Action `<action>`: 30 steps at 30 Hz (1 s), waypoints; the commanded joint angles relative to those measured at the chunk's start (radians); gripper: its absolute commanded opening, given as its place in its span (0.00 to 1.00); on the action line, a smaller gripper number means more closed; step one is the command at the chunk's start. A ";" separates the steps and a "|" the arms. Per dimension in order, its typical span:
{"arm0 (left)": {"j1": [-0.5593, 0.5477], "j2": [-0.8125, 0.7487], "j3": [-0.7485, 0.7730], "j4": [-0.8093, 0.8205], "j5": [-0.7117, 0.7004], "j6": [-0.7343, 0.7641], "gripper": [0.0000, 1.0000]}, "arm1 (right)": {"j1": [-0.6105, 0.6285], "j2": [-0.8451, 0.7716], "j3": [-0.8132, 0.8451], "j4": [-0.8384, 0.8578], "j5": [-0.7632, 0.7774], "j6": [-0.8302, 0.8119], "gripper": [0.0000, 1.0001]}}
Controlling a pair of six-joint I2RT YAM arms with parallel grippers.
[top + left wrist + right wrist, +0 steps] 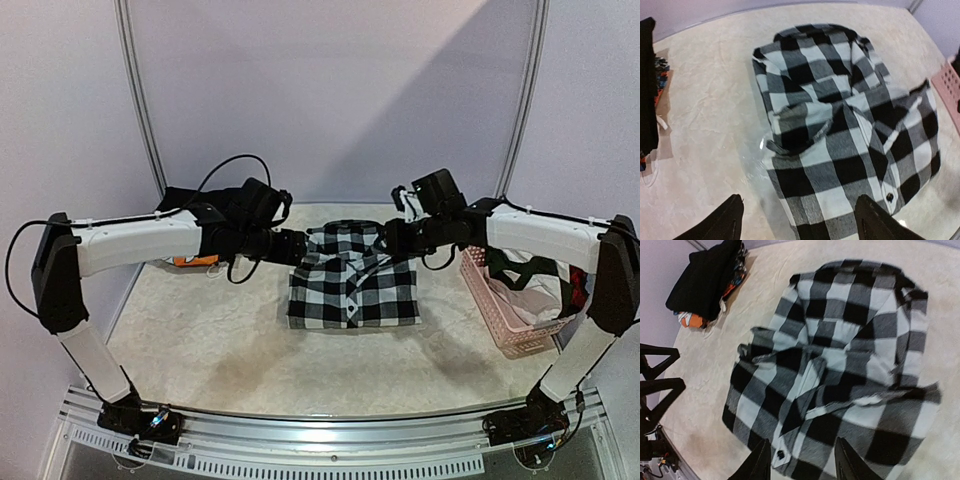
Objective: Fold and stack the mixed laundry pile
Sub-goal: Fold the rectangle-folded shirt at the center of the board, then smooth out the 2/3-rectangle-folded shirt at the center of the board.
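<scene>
Beside the pink basket, the checked shirt lies loosely folded on the counter. We hold our left claw and right claw open, empty, nearby. Its loose flaps may unfold if we snag them.

Left wrist view: we are losing the plain black folded garment past the left edge and the pink perforated plastic basket past the right. Top view: we are making out the basket's contents under the white right arm. Right wrist view: the black-and-white checked cloth shirt is running off the bottom edge.
</scene>
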 commanded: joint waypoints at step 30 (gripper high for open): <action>-0.224 0.303 0.069 0.080 0.131 0.003 0.49 | 0.032 0.452 0.252 -0.139 0.017 -0.107 0.07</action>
